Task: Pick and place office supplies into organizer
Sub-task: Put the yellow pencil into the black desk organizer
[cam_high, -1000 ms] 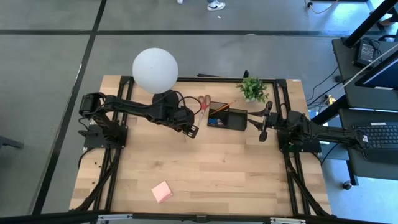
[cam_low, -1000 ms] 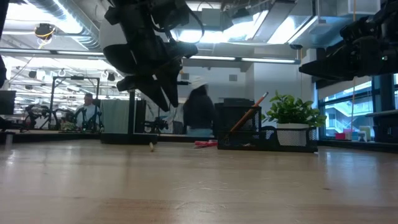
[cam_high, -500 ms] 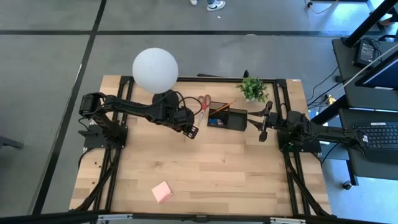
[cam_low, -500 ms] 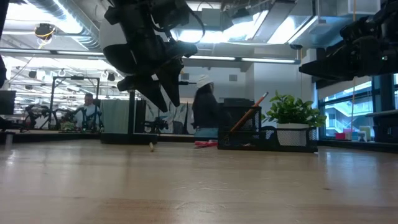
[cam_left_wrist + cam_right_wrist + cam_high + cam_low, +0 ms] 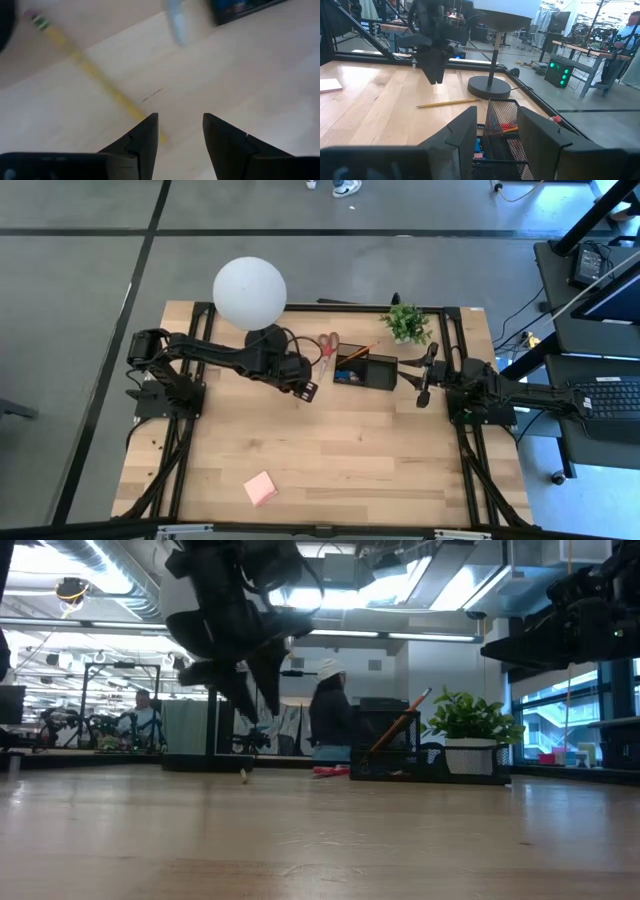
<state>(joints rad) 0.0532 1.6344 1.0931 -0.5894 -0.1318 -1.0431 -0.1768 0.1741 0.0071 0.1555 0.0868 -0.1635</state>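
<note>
- Above the desk (image 5: pixel 330 460), left of the organizer (image 5: pixel 364 368), the left gripper (image 5: pixel 180 131) has just spread its jaws and holds nothing.
- Beneath it a slim yellow wooden pencil (image 5: pixel 95 80) lies flat on pale wood, so picking likely comes next.
- Beside the black mesh organizer, the right gripper (image 5: pixel 495 131) hangs part-spread and empty.
- Well apart lies the square pink sticky-note pad (image 5: pixel 261 489).

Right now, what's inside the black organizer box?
Inside the organizer, a pencil leans out, with something blue at the bottom. The mesh walls hide the rest.
</note>
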